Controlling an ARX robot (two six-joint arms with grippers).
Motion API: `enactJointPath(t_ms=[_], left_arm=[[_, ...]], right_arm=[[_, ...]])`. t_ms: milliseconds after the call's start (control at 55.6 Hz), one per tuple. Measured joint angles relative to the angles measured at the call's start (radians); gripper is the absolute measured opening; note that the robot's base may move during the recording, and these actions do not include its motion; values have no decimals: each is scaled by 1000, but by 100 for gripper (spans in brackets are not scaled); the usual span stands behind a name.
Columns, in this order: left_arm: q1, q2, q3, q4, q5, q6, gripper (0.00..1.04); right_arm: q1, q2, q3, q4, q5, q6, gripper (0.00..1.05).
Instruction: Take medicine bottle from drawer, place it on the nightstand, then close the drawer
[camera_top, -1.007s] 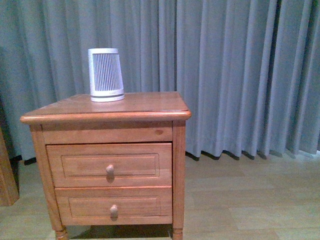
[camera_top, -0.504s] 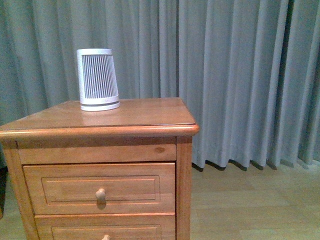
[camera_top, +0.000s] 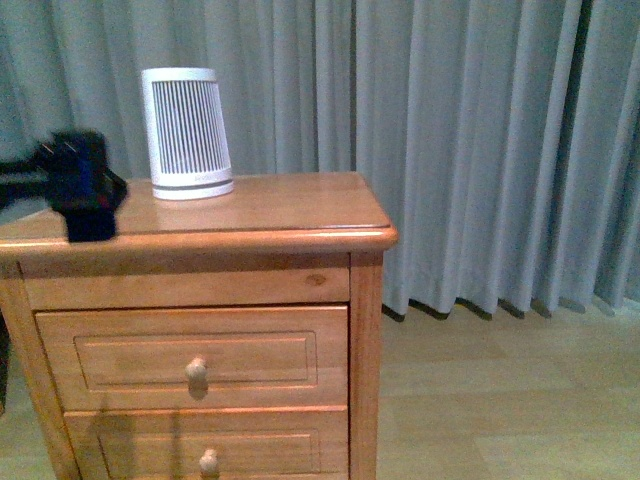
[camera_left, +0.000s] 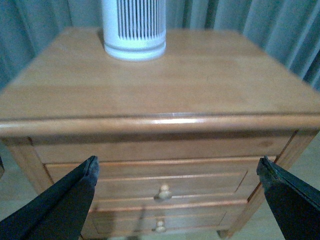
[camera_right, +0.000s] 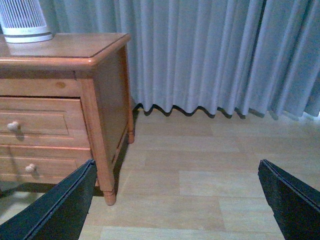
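Observation:
The nightstand (camera_top: 270, 215) stands at the left of the front view, and both of its drawers are shut. The drawer (camera_top: 190, 358) is the taller upper one, with a small round knob (camera_top: 196, 370). It also shows in the left wrist view, the drawer (camera_left: 150, 181) below the glossy top. The medicine bottle is hidden. My left arm (camera_top: 88, 185) shows as a dark blur at the nightstand's front left corner. My left gripper (camera_left: 177, 165) is open, facing the drawer fronts from a distance. My right gripper (camera_right: 176, 165) is open over bare floor, to the right of the nightstand (camera_right: 100, 90).
A white slatted tower appliance (camera_top: 186, 133) stands at the back left of the nightstand top. The shorter lower drawer (camera_top: 205, 450) sits under the taller one. Grey curtains (camera_top: 480, 150) hang behind. Pale wooden floor (camera_top: 500, 400) lies to the right.
The nightstand has grown larger and shifted in the front view, so the robot has come closer. My left arm has come into view at the left edge.

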Motion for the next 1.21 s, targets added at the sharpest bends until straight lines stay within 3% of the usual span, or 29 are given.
enactJointPath(t_ms=[252, 540, 774, 1205], left_arm=[[-64, 442, 134, 111, -46, -6, 98], [-82, 734, 356, 82, -68, -25, 98], [-61, 847, 474, 66, -91, -49, 98], [-8, 902, 493, 88, -92, -51, 98]], right_arm=[[0, 0, 0, 0, 0, 0, 98], [0, 0, 0, 0, 0, 0, 98], [0, 0, 0, 0, 0, 0, 98], [0, 0, 0, 0, 0, 0, 98]])
